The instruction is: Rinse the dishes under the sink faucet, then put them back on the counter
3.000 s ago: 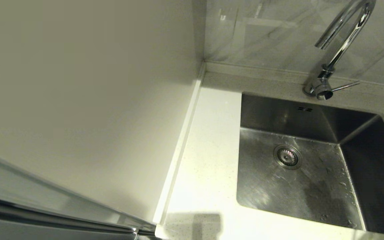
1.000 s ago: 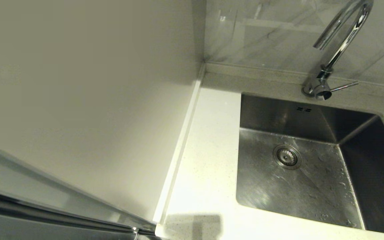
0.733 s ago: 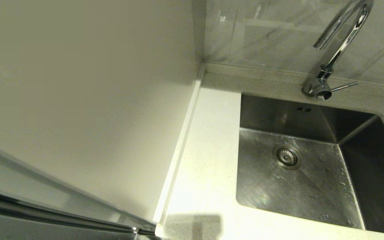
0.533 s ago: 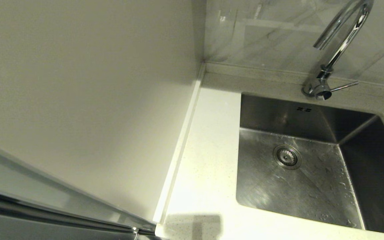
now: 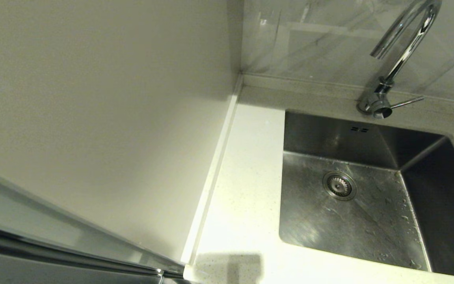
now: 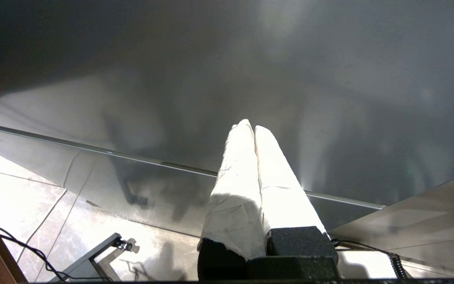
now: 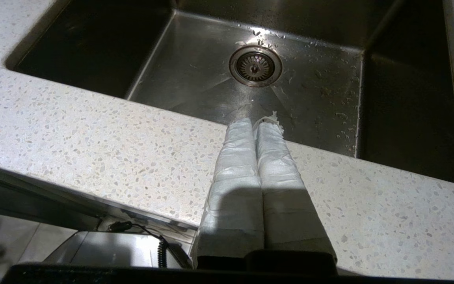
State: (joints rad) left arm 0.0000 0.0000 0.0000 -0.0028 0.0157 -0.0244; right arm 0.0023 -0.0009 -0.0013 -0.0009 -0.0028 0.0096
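Note:
The steel sink lies at the right of the head view, wet with droplets round its strainer drain. The chrome gooseneck faucet rises behind it, with its thin side lever sticking out to the right. No water runs. The speckled white counter borders the sink. The three bowls are out of view. Neither gripper shows in the head view. My right gripper is shut and empty, above the counter's front edge, pointing at the sink. My left gripper is shut and empty, down beside a grey cabinet front.
A plain off-white wall panel fills the left of the head view, with a raised pale edge along the counter. A marbled backsplash stands behind the faucet. The left wrist view shows tiled floor and cables below.
The head view has shifted very slightly since three seconds ago. Out of its sight, my right gripper has moved down and across.

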